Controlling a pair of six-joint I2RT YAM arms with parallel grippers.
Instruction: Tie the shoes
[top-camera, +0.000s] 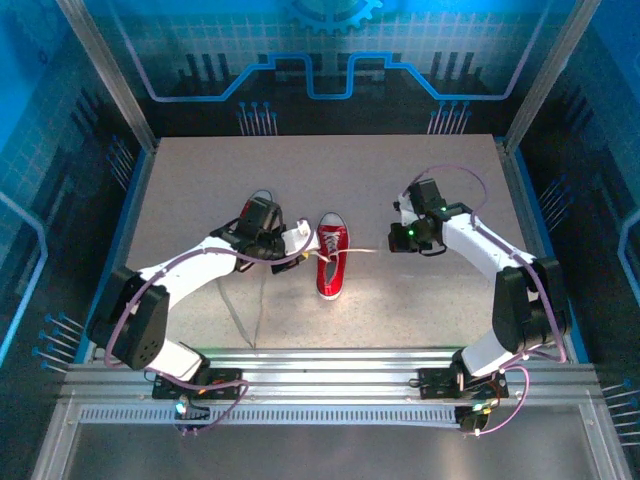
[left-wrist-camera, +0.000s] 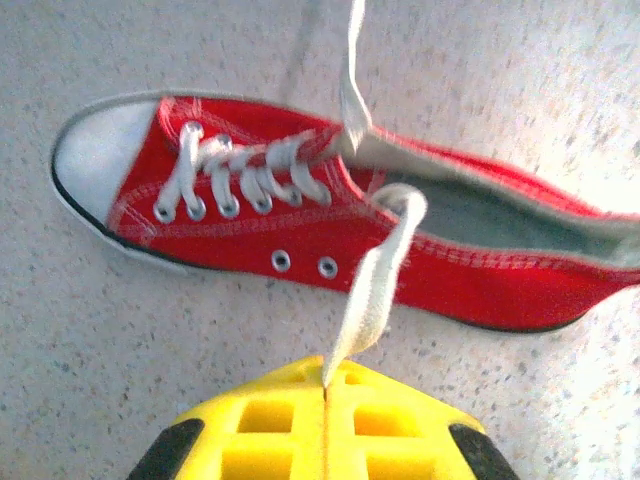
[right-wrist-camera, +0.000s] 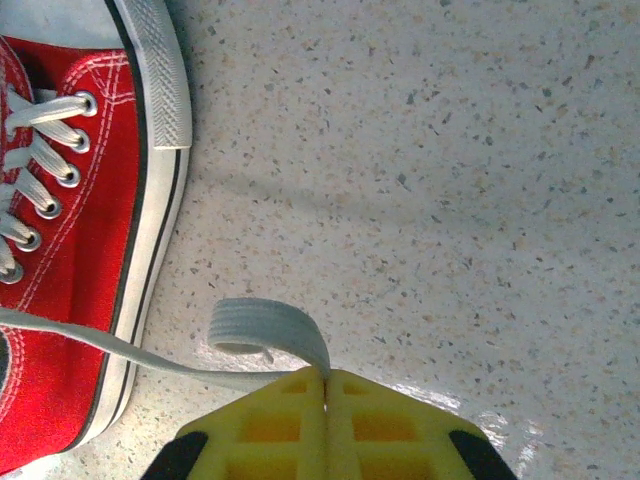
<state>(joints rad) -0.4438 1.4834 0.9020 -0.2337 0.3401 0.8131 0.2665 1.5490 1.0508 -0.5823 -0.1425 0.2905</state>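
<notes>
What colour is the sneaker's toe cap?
The toe cap is white, clearest in the left wrist view.

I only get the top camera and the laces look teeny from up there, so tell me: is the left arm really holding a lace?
Observer: Yes. In the left wrist view the left gripper has its jaws shut on a white lace coming off the red shoe.
Operator: What about the right one?
Observer: The right gripper has its jaws shut on the other lace, with a little loop curled just above them.
Operator: Are all the holes laced up?
Observer: No. Two eyelets on the side nearest the left wrist camera are empty.
</notes>
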